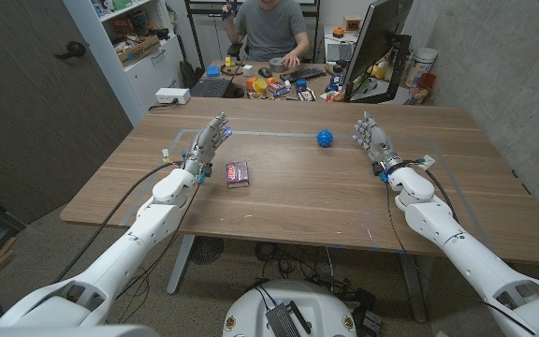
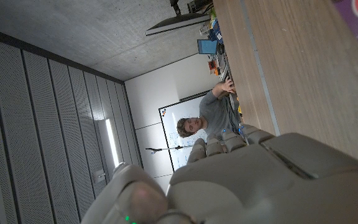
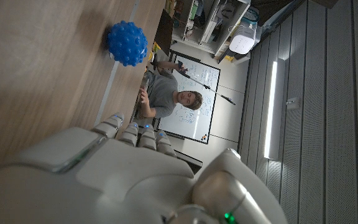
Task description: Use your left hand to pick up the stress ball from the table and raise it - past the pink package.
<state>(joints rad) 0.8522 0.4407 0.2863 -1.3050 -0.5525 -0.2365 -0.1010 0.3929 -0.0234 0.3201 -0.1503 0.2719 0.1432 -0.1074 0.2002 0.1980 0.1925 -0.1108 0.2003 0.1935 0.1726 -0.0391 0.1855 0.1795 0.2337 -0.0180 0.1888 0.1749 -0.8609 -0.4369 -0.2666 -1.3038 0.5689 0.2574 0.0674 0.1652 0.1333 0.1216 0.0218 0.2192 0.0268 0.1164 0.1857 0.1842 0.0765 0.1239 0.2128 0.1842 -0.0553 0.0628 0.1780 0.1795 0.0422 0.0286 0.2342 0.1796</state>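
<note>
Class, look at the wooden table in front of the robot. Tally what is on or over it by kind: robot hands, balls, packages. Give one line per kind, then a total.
Robot hands: 2, the left hand and the right hand
Balls: 1, the blue stress ball
Packages: 1, the package lying near the left hand
Total: 4

stress ball (image 1: 325, 139) | blue, knobbly, round | resting on table, far side | well apart from pink package (image 1: 238, 174)
</note>
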